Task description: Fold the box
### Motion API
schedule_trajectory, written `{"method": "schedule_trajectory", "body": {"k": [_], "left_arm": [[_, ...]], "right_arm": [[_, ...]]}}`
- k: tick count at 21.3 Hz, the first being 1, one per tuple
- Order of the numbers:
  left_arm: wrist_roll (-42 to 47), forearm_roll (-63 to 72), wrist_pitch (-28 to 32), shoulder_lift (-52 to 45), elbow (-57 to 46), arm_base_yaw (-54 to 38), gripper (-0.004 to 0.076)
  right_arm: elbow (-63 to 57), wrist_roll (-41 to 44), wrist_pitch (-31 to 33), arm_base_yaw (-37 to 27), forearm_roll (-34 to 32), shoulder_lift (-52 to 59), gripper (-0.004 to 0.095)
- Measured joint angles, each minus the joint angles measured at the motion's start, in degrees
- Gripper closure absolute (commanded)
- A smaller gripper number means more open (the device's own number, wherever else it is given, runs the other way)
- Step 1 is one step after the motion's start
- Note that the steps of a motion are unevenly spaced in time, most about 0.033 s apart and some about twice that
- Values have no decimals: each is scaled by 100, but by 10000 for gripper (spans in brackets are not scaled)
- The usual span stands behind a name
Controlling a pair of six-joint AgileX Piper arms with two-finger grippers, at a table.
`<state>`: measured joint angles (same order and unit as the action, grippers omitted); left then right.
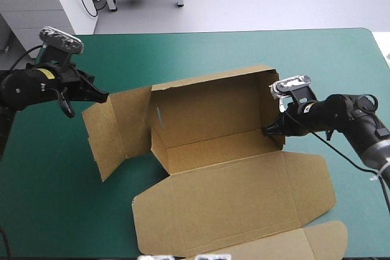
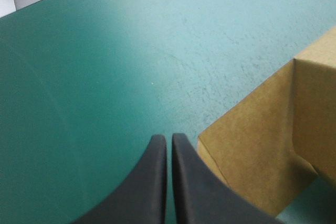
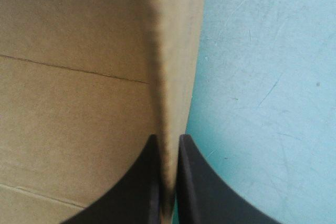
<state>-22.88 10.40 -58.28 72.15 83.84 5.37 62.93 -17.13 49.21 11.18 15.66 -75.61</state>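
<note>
The brown box (image 1: 213, 120) lies mid-table with its back wall and right wall raised. Its left flap (image 1: 116, 126) is splayed outward and the lid (image 1: 237, 205) lies flat toward the near edge. My right gripper (image 1: 269, 130) is shut on the box's right wall. In the right wrist view that wall's edge (image 3: 173, 51) runs up from between the black fingers of the gripper (image 3: 167, 145). My left gripper (image 1: 103, 96) hovers shut and empty just off the left flap's far corner. In the left wrist view the gripper (image 2: 169, 139) points over the cover, with the box's flap (image 2: 262, 156) beside it.
The teal-green cover (image 1: 55, 175) stretches left of the box and beyond it to the far edge (image 1: 244, 32). A front flap of the lid (image 1: 304, 245) reaches the table's near edge.
</note>
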Motion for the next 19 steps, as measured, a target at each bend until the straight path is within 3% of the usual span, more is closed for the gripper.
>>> {"method": "schedule_trajectory", "body": {"k": [3,7,15,17,19], "left_arm": [[-4,465,0,0,0,-589,720],[-4,542,-6,0,0,-713,723],[-4,633,-109,-2,-93,-713,733],[-4,633,-109,-2,-93,-713,733],[-4,633,-109,-2,-93,-713,733]], "right_arm": [[495,298,763,1,-221,-32,922],[863,599,1111,1,-462,-300,922],[2483,1109,1842,-28,-741,-2469,921],[2976,1157,1842,-34,-735,-2884,884],[3318,1208,1959,-34,-741,-3222,745]]}}
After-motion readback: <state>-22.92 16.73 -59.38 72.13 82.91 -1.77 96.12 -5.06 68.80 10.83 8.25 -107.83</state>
